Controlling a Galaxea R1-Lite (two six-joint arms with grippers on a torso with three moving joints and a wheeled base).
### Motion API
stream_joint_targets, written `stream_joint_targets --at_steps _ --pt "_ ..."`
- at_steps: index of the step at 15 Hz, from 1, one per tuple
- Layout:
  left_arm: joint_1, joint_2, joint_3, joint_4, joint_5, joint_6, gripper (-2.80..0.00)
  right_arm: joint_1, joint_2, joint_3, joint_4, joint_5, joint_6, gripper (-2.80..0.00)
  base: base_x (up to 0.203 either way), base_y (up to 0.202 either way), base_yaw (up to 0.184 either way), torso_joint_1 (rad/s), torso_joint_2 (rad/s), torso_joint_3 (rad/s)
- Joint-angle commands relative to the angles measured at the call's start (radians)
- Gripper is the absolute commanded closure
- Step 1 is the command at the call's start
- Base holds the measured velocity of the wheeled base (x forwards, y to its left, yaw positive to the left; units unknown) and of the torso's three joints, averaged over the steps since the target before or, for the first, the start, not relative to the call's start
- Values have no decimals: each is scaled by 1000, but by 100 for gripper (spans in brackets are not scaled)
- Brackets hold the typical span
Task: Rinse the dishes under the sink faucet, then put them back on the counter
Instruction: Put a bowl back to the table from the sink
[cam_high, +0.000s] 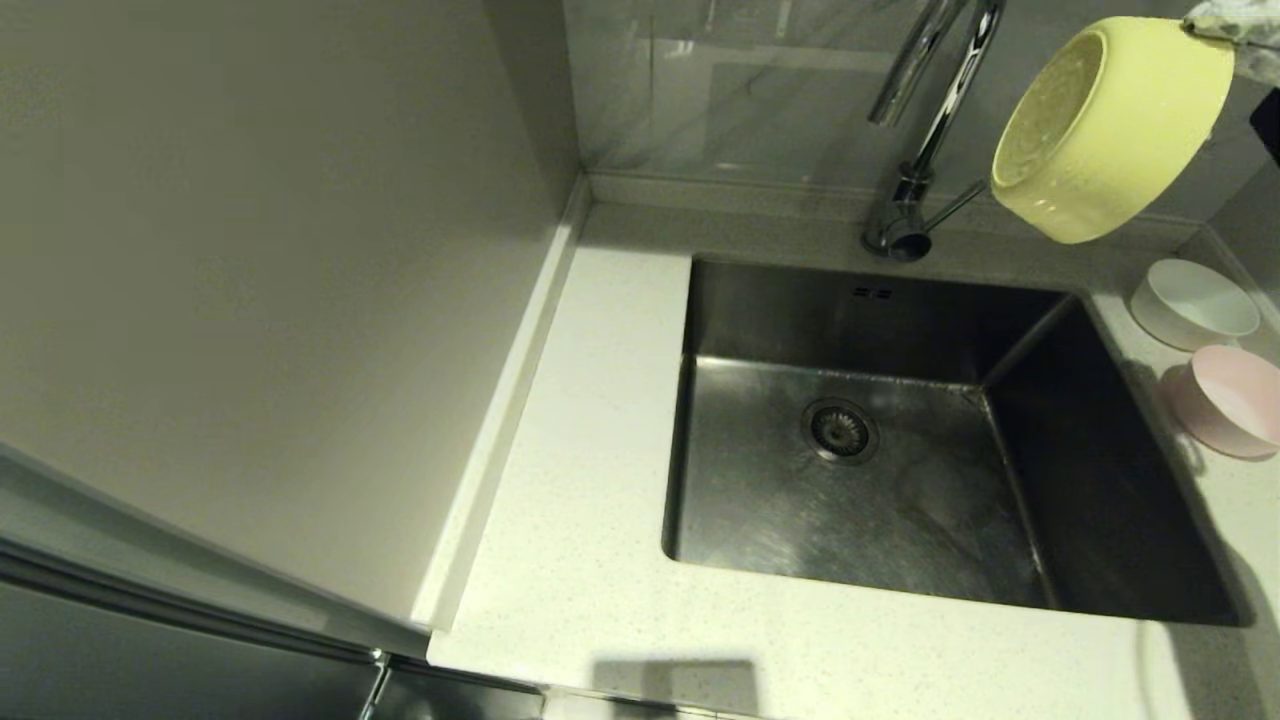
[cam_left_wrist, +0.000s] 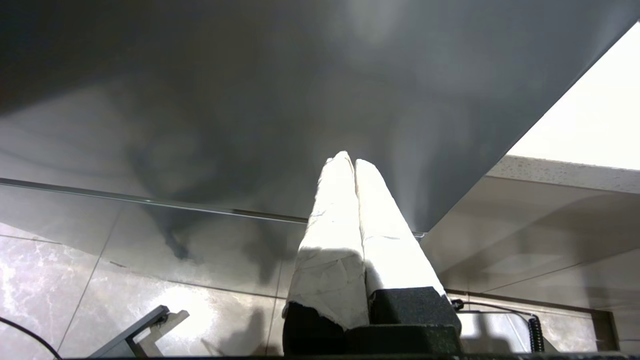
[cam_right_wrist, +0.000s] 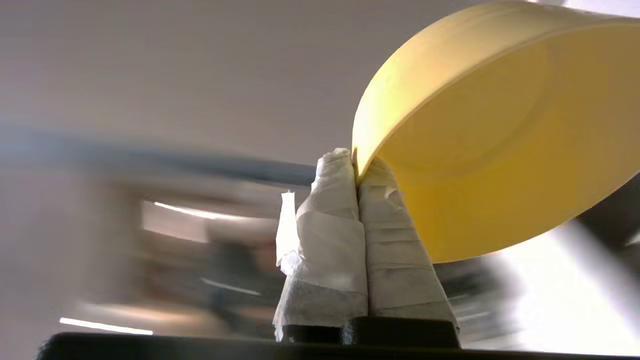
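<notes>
The yellow-green bowl (cam_high: 1110, 125) hangs tipped on its side high at the back right, just right of the chrome faucet (cam_high: 925, 120) and above the sink's back right corner. My right gripper (cam_right_wrist: 356, 165) is shut on its rim (cam_right_wrist: 357, 150), and its wrapped fingers (cam_high: 1225, 25) show at the head view's top right corner. The steel sink (cam_high: 880, 440) below holds nothing. The white bowl (cam_high: 1195, 303) and the pink bowl (cam_high: 1228, 400) stand on the counter (cam_high: 590, 480) right of the sink. My left gripper (cam_left_wrist: 348, 160) is shut and holds nothing, down by a cabinet front, out of the head view.
A tall plain panel (cam_high: 260, 300) walls off the left side of the counter. Grey tiled wall (cam_high: 740, 90) runs behind the faucet. The faucet's thin side lever (cam_high: 955, 200) points toward the hanging bowl.
</notes>
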Motion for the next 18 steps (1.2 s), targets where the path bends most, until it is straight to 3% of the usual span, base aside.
stream_joint_targets --at_steps 1,2,3,4,5,6,8,9,11,13,15,18 --pt "0 -2 0 -1 1 0 0 -59 -12 98 -354 7 -301 0 0 0 0 0 0 0" --pt "0 -2 0 -1 1 0 0 -70 -15 108 -324 7 -372 0 0 0 0 0 0 0" --pt "0 -2 0 -1 1 0 0 -75 -16 92 -226 7 -359 0 0 0 0 0 0 0" --pt "0 -2 0 -1 1 0 0 -74 -12 38 -56 7 -273 0 0 0 0 0 0 0" --pt "0 -2 0 -1 1 0 0 -66 -2 -49 205 7 -177 0 0 0 0 0 0 0" --pt "0 -2 0 -1 1 0 0 -58 10 -129 551 7 -108 0 0 0 0 0 0 0" --pt "0 -2 0 -1 1 0 0 -49 30 -227 1194 7 -4 0 0 0 0 0 0 0" --pt "0 -2 0 -1 1 0 0 -54 39 -255 1449 7 40 0 0 0 0 0 0 0" --pt "0 -2 0 -1 1 0 0 -112 49 -305 1730 7 106 0 0 0 0 0 0 0" --pt "0 -2 0 -1 1 0 0 -151 43 -395 1694 7 126 0 0 0 0 0 0 0" --pt "0 -2 0 -1 1 0 0 -151 21 -432 1437 7 114 0 0 0 0 0 0 0" --pt "0 -2 0 -1 1 0 0 -133 -27 -431 1322 7 68 0 0 0 0 0 0 0"
